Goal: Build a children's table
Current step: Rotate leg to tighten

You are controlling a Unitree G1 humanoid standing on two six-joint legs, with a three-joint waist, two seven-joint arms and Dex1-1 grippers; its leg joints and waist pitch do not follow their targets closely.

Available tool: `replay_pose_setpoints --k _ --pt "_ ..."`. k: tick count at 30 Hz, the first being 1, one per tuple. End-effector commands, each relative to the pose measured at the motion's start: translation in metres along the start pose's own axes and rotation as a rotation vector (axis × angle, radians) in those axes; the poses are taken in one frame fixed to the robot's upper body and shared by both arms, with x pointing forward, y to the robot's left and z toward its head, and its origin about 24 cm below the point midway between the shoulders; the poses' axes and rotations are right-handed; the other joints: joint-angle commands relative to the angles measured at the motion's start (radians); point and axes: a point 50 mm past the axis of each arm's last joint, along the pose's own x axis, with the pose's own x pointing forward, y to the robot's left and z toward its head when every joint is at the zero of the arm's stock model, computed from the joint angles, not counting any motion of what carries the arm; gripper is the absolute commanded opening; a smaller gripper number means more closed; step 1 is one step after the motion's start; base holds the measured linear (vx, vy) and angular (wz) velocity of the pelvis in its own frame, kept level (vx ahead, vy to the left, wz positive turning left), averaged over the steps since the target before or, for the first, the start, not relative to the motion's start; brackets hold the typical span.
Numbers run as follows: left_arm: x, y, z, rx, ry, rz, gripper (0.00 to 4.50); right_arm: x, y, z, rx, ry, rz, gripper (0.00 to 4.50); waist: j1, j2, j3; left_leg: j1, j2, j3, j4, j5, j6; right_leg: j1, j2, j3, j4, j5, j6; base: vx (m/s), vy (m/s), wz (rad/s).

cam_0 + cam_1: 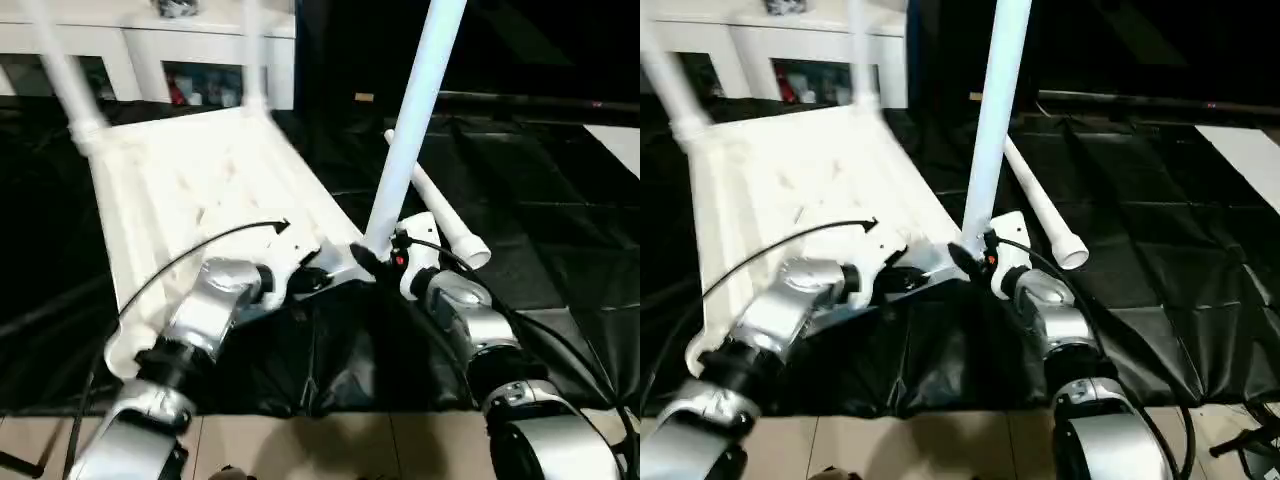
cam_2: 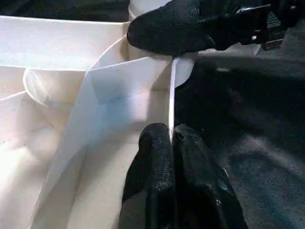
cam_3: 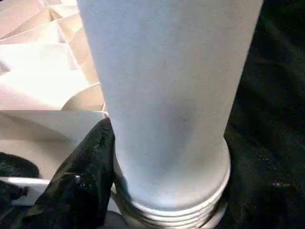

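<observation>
The white table top (image 1: pixel 200 190) lies underside up on black sheeting, its ribs showing. Two legs (image 1: pixel 65 75) (image 1: pixel 252 50) stand in its far corners. A third leg (image 1: pixel 410 130) rises tilted from the near right corner, its threaded lower end (image 3: pixel 176 214) showing. My right gripper (image 1: pixel 385 258) is shut on that leg just above the threads, with one black finger (image 3: pixel 90 162) pressed to its side. My left gripper (image 2: pixel 170 133) is shut on the thin rim wall of the top, close beside that corner socket (image 2: pixel 183 71).
Another white leg (image 1: pixel 450 225) lies loose on the sheeting right of the held one. A white cabinet (image 1: pixel 150 50) stands behind the table top. Pale floor tiles (image 1: pixel 330 445) run along the near edge of the sheeting.
</observation>
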Motion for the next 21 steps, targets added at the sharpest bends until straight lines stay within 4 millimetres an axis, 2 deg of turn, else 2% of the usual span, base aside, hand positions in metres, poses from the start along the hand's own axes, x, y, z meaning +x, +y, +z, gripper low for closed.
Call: replay_pose_setpoints --k 1,4,5,6,9,11,16,18,21 --pt "0.014 -0.02 0.033 0.051 -0.15 -0.087 0.0 0.014 0.035 -0.013 -0.001 0.068 0.164 3.44 0.006 -0.001 -0.065 0.011 0.039 -0.019 -0.065 -0.289 0.019 0.036 -0.055 0.041 -0.074 -0.281 -0.183 0.0 0.0 0.0" --pt "0.013 -0.02 0.032 0.07 -0.141 -0.122 0.0 0.009 0.027 -0.01 -0.057 0.074 0.196 3.8 0.007 -0.001 -0.065 0.008 0.038 -0.017 -0.062 -0.251 0.037 0.042 -0.054 0.041 -0.068 -0.224 -0.199 0.0 0.0 0.0" --pt "0.012 -0.02 0.032 0.074 -0.141 -0.13 0.0 0.008 0.026 -0.01 -0.071 0.075 0.203 3.8 0.007 -0.001 -0.065 0.008 0.039 -0.017 -0.062 -0.25 0.038 0.042 -0.054 0.04 -0.068 -0.225 -0.201 0.0 0.0 0.0" --pt "0.011 -0.02 0.031 0.086 -0.141 -0.155 0.0 0.005 0.024 -0.008 -0.079 0.072 0.225 3.8 0.006 0.005 -0.065 0.009 0.038 -0.016 -0.062 -0.253 0.038 0.043 -0.054 0.041 -0.07 -0.227 -0.203 0.0 0.0 0.0" --pt "0.005 -0.022 0.029 0.119 -0.136 -0.248 0.0 -0.003 0.017 -0.005 -0.121 0.067 0.318 3.8 0.008 0.003 -0.064 0.011 0.038 -0.017 -0.062 -0.282 0.04 0.044 -0.055 0.039 -0.076 -0.272 -0.198 0.0 0.0 0.0" --pt "0.003 -0.023 0.028 0.132 -0.133 -0.294 0.0 -0.007 0.015 -0.004 -0.156 0.07 0.367 3.8 0.01 0.008 -0.063 0.014 0.042 -0.018 -0.064 -0.291 0.035 0.04 -0.055 0.041 -0.075 -0.272 -0.202 0.0 0.0 0.0" --pt "-0.005 -0.021 0.02 0.174 -0.083 -0.4 0.0 -0.029 0.011 -0.005 -0.229 0.115 0.617 3.8 0.031 0.009 -0.062 0.019 0.045 -0.013 -0.062 -0.283 0.044 0.041 -0.05 0.042 -0.069 -0.222 -0.216 0.0 0.0 0.0" --pt "-0.007 -0.019 0.018 0.182 -0.071 -0.417 0.0 -0.034 0.011 -0.005 -0.238 0.131 0.66 3.8 0.038 0.009 -0.063 0.016 0.046 -0.012 -0.062 -0.271 0.05 0.044 -0.049 0.04 -0.065 -0.211 -0.221 0.0 0.0 0.0" --pt "-0.011 -0.014 0.014 0.199 -0.034 -0.453 0.0 -0.046 0.008 -0.007 -0.257 0.186 0.778 3.8 0.049 0.012 -0.062 0.017 0.047 -0.013 -0.061 -0.28 0.046 0.043 -0.053 0.041 -0.067 -0.226 -0.224 0.0 0.0 0.0"
